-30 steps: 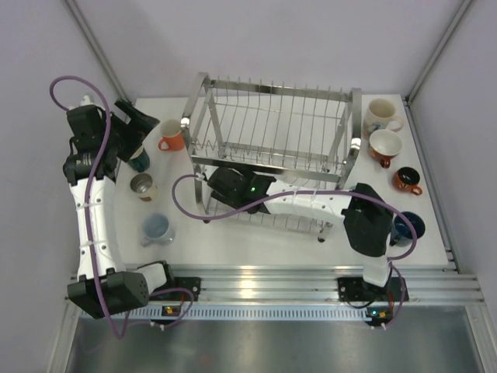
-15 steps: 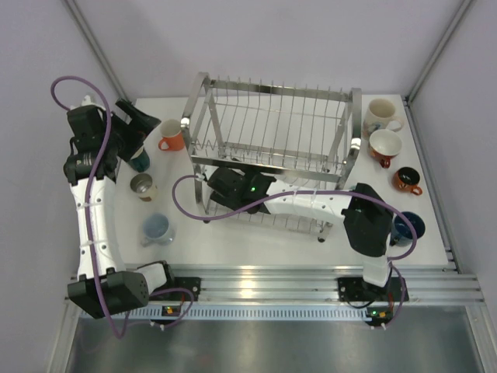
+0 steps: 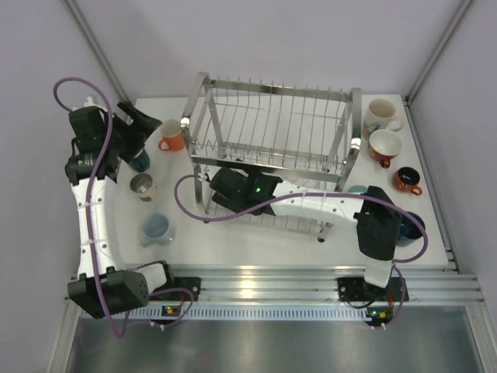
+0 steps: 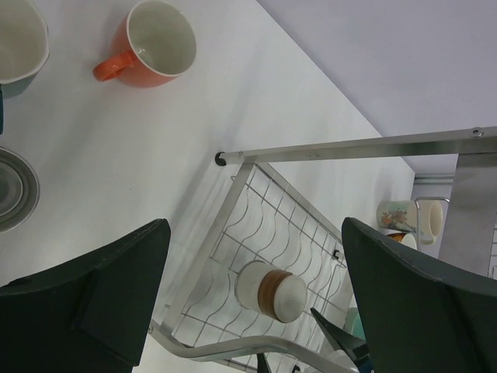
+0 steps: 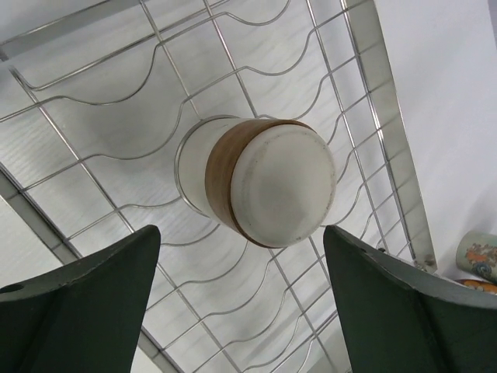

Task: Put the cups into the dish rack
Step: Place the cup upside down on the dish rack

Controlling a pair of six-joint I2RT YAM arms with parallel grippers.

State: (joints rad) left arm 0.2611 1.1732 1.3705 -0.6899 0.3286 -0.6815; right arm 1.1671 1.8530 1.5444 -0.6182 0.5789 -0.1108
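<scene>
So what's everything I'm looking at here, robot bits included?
dish rack: one, silver wire, two tiers, mid-table
racked cup: one, cream with a brown band, upside down on the lower tier
cups left of the rack: four; orange cup, teal cup, grey cup, pale blue cup
cups right of the rack: five; printed cream mug, white-and-red cup, dark orange cup, navy cup and mint cup, both partly hidden
table: one, white
arms: two, white and black, near edge
left end effector: dark, open, over the teal cup
right end effector: dark, open, just short of the racked cup
</scene>
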